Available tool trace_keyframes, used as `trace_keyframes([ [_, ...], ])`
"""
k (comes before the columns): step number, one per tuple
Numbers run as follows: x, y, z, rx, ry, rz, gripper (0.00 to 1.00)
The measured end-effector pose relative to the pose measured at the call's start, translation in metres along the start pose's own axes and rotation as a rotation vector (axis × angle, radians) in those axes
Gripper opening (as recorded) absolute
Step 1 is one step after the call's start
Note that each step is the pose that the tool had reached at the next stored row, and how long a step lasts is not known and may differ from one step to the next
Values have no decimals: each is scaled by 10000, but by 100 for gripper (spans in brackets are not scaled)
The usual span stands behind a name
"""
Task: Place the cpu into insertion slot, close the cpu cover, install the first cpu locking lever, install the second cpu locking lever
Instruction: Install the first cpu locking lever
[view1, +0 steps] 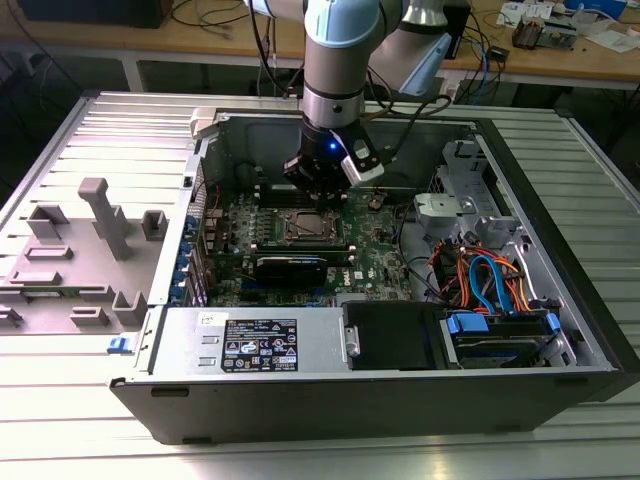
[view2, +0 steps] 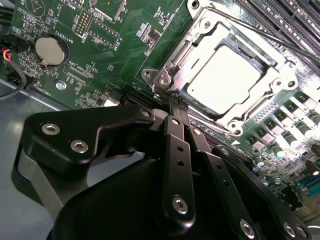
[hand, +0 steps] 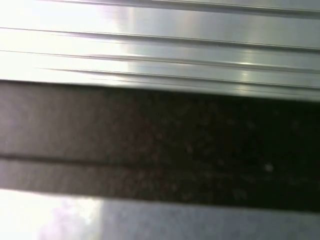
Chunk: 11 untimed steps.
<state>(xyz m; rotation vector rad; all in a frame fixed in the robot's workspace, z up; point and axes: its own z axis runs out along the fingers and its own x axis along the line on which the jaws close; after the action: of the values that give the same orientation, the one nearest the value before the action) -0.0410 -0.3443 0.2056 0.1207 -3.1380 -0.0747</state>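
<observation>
The ribbed metal counter (view1: 90, 420) carries an open computer case (view1: 560, 300) lying on its side, and the arm (view1: 340, 60) drops straight down into it from above. Inside lies the green motherboard (view1: 380, 245), with a long black graphics card (view1: 290, 266) lying along the exterior view's left-right line just in front of the socket area, and a tangle of orange and blue cables (view1: 490, 275) off toward the exterior view's right. A grey plastic fixture (view1: 95, 225) stands on the counter, right beside the case toward the exterior view's left.

Now the claw (view2: 172, 102) — in the second wrist view its black fingers (view2: 176, 150) lie pressed close together, tips meeting right at the corner of the insertion slot (view2: 287, 62) beside a hinge screw. Whether they pinch a thin lever there I cannot tell; they look closed on nothing I can name. In the exterior view the claw (view1: 322, 190) hangs just over the far edge of the socket.

The cpu (view2: 225, 80) sits flat in the insertion slot, its pale metal top facing up, its edges square with the socket's rim — no long axis to speak of, it is square. The cpu cover (view2: 272, 100) lies down around it, the chip's top showing through its window. A thin metal lever rod (view2: 260, 35) runs along one side of the frame, slanting past the memory slots (view2: 290, 20). A round coin battery (view2: 49, 50) sits on the board, well apart from the socket.
</observation>
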Motion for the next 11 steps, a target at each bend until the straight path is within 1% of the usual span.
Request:
trace_keyframes([
  [7, 0, 0, -13, 0, 0, 0, 11],
  [11, 2, -19, -13, 1, 1, 0, 11],
])
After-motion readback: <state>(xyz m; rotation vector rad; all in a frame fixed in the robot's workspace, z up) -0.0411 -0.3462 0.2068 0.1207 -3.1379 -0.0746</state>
